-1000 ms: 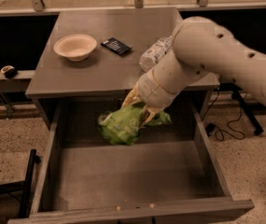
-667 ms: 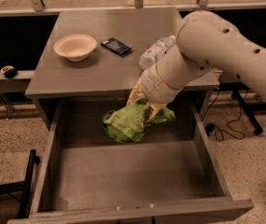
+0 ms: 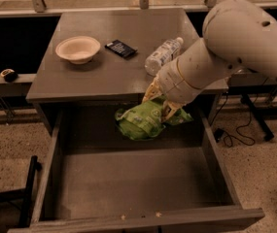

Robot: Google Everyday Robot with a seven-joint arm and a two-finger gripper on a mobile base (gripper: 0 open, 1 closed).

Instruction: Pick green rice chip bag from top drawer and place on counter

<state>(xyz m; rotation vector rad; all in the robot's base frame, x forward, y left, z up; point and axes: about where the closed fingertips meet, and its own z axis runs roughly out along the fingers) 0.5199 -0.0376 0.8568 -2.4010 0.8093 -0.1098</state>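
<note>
The pincer [image 3: 158, 103] hangs just below the worktop's [image 3: 113, 76] front edge, towards its right corner, its pale fingers [image 3: 169, 111] pressed onto the green rice chip bag [image 3: 139, 123]. The crumpled bag is lifted over the back of the open top drawer [image 3: 128, 188], clear of its floor. Its long axis runs roughly along the worktop's front edge, and its bulkier end sags to the left. On the worktop a paper bowl [image 3: 77, 48] sits near the left edge, a small black packet [image 3: 120, 48] lies beside it, and a water bottle [image 3: 163, 56] lies slantwise towards the right edge.
</note>
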